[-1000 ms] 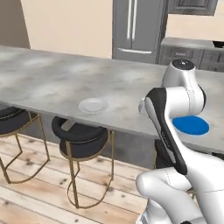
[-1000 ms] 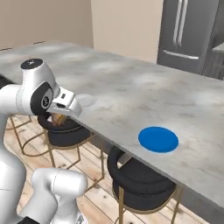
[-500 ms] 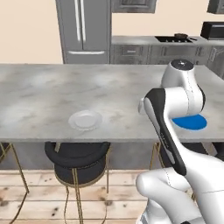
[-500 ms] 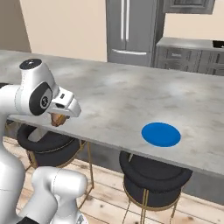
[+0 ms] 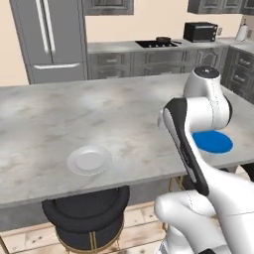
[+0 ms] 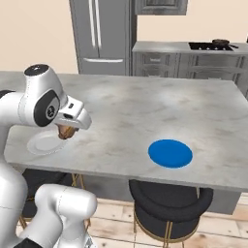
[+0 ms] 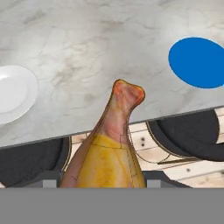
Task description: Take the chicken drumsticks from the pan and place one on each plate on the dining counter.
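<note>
My gripper [image 6: 67,130] is shut on a golden-brown chicken drumstick [image 7: 109,148], whose bone end points toward the dining counter [image 5: 99,119]. It hangs at the counter's near edge, between the two plates. The white plate [image 7: 11,94] lies left of the drumstick in the hand view and the blue plate [image 7: 199,61] right of it. In the base views the white plate [image 5: 90,160] and the blue plate [image 6: 170,153] sit near the front edge, both bare. The pan [image 6: 221,42] rests far back on the cooktop; its contents are too small to tell.
Black round stools [image 5: 87,216] [image 6: 169,198] stand under the counter's front edge. A steel fridge [image 5: 47,39] and grey cabinets [image 6: 160,65] line the back wall, with a microwave [image 5: 200,31] at the right.
The whole scene has swung sideways in both base views, so the base has moved along the counter. The gripper has kept hold of the drumstick and its pose.
</note>
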